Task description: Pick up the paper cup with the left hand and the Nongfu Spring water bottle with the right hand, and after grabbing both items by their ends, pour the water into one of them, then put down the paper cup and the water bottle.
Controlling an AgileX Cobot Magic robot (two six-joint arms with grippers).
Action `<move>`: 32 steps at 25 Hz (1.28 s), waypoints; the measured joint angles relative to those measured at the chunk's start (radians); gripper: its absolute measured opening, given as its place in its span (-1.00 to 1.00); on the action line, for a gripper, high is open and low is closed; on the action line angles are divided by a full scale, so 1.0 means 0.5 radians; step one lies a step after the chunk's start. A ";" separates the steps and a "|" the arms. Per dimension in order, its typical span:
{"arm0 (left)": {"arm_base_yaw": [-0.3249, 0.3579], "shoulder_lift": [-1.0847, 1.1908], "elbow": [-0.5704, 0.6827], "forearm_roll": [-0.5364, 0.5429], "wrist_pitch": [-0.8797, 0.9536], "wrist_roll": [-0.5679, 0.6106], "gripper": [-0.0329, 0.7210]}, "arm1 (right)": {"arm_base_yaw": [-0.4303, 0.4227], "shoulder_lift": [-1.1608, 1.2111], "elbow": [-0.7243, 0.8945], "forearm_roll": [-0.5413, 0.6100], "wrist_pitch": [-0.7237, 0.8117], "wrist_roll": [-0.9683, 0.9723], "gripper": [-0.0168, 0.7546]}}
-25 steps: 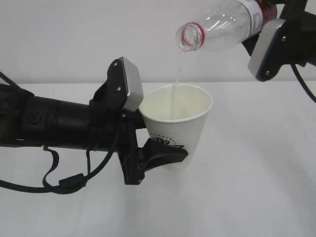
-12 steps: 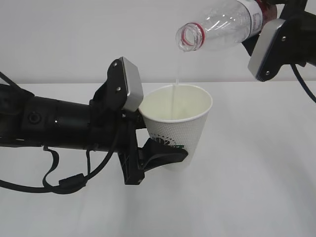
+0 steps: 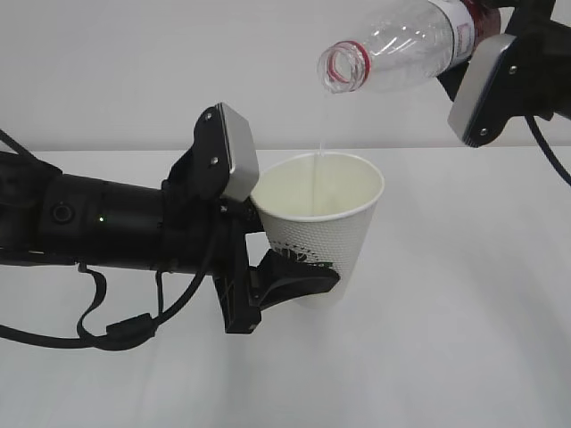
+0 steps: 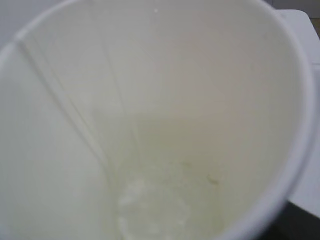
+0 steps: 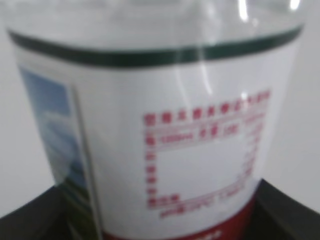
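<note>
While the bottle (image 3: 406, 45) hangs tipped above and right of the cup (image 3: 323, 227), its open neck points down and left, just over the cup's mouth. A thin stream of water (image 3: 319, 147) falls from the neck to the cup's inside, landing behind the near rim. The cup is held clear of the table (image 3: 464, 339), upright with a slight lean. The left hand (image 3: 290, 281) comes in level from the cup's left; one black finger (image 3: 299, 278) presses the cup's lower wall over the green logo, so the jaws are clamped on the cup near its base. The left wrist view looks straight into the cup: cream wall, a small pale pool at the bottom. The right hand (image 3: 500, 76) sits up and right of the cup, gripping the bottle at its label end; its fingertips are hidden, probably closed around the base, as the right wrist view shows dark finger edges at both lower sides of the label (image 5: 200, 150).
</note>
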 joint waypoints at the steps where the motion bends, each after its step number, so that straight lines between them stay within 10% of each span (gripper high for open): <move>1: 0.000 0.000 0.000 0.000 0.000 0.000 0.40 | 0.000 0.000 0.000 0.000 0.000 0.000 0.40; 32: 0.000 0.000 0.000 0.000 0.000 0.000 0.40 | 0.000 0.000 -0.002 0.000 0.000 0.000 0.40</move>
